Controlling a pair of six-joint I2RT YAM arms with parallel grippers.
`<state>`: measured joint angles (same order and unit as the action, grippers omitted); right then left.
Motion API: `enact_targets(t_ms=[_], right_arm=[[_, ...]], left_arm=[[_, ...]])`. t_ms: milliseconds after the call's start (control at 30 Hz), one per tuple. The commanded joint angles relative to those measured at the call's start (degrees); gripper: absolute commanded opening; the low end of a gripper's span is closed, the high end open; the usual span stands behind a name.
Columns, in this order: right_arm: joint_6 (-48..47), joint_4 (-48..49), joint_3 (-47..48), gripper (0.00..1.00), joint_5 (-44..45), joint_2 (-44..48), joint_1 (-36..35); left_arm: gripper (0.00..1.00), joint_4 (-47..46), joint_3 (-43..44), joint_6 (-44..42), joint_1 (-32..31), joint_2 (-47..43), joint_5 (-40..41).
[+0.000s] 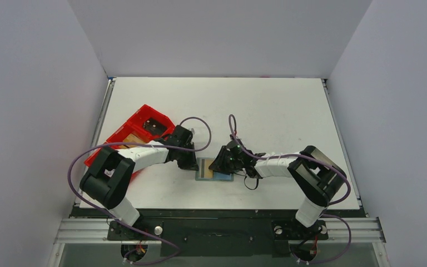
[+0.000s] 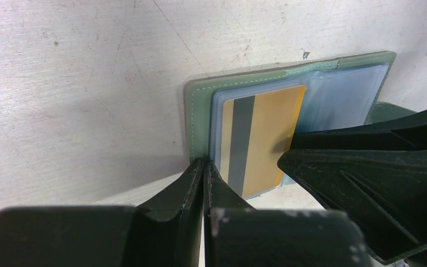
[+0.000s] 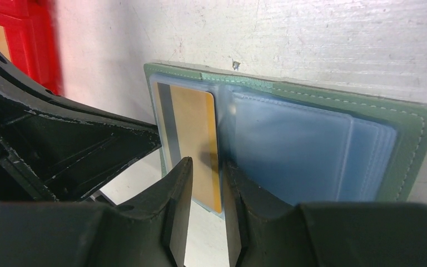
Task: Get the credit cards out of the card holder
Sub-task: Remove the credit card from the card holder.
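Observation:
The grey-green card holder [image 1: 207, 162] lies open on the table between both grippers. In the left wrist view the card holder [image 2: 199, 105] shows a tan-gold card [image 2: 267, 139] with a grey stripe inside a clear sleeve. My left gripper [image 2: 204, 165] is shut, its tips resting at the holder's near left edge. My right gripper [image 3: 207, 167] is narrowly open, its tips just over the near end of the gold card [image 3: 192, 125]. The holder's right half [image 3: 411, 139] holds bluish clear sleeves; I cannot tell whether a bluish card is inside.
A red plastic tray [image 1: 144, 118] stands at the left behind my left arm, with a tan flat piece and a dark item in it. It shows in the right wrist view [image 3: 33, 39] too. Grey walls enclose the table.

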<state>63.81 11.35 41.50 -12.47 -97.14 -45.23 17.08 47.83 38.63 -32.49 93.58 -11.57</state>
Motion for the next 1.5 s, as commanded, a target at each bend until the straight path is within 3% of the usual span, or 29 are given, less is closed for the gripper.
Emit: enact_targets(t_ms=[0,633,1133,1467], right_arm=[[2.05,6.45,-2.17,0.23,-1.41,-0.38,0.98],[5.58,16.72,-7.4,0.1,-4.21,-0.3,3.45],[3.41,14.42,-5.41,0.08,-4.3,-0.95,3.11],[-0.08,7.94,-1.56,0.08,-2.31,-1.36,1.32]], left_arm=[[0.0,-1.3,-0.35,0.8,-2.74,4.32,1.74],[0.0,-0.68,-0.08,1.46,-3.02,6.25,2.63],[0.0,0.26,1.33,1.04,-3.74,7.5,2.73],[0.0,1.07,2.03,0.66,-4.31,8.1,3.03]])
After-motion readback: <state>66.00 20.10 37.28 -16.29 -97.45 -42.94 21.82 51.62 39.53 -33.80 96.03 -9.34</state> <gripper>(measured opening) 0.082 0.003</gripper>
